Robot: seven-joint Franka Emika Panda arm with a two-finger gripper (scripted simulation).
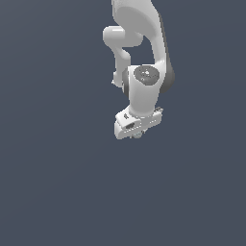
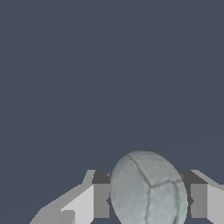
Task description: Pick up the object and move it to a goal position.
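Observation:
In the wrist view the object (image 2: 148,189), a pale grey-green mottled ball with dark seam lines, sits between the two fingers of my gripper (image 2: 149,200). One grey finger pad (image 2: 101,200) presses on one side of it and the other pad (image 2: 199,200) on the opposite side. In the exterior view the white arm hangs over the dark floor, and only a small grey bit of the object (image 1: 138,135) peeks out under the gripper (image 1: 137,130). The gripper is shut on the ball.
A plain dark blue-grey surface (image 1: 57,182) fills both views. No other objects, containers or edges show.

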